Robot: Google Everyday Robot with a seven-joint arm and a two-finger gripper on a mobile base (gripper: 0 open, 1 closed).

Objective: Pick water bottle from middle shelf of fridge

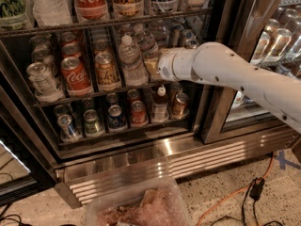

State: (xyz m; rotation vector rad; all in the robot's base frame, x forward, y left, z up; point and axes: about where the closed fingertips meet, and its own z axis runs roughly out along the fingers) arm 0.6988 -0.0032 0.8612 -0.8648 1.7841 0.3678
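The fridge (141, 173) stands open, with a steel base grille and dark wire racks. On the middle shelf (89, 94) a clear ribbed water bottle (132, 65) with a white cap stands in its lane. More bottles like it (146, 42) stand behind it and to its right. My white arm reaches in from the right. My gripper (155, 65) is at the middle shelf, right beside the front water bottle and among the bottles of the neighbouring lane. Its tip is hidden between them.
Coca-Cola cans (75, 75), an orange can (106, 70) and a silver can (41, 80) fill the shelf's left lanes. Cans and a small bottle (160, 103) stand on the rack below. A plastic tub (141, 206) and cables (256, 188) lie on the floor. A glass door (277, 41) stands at right.
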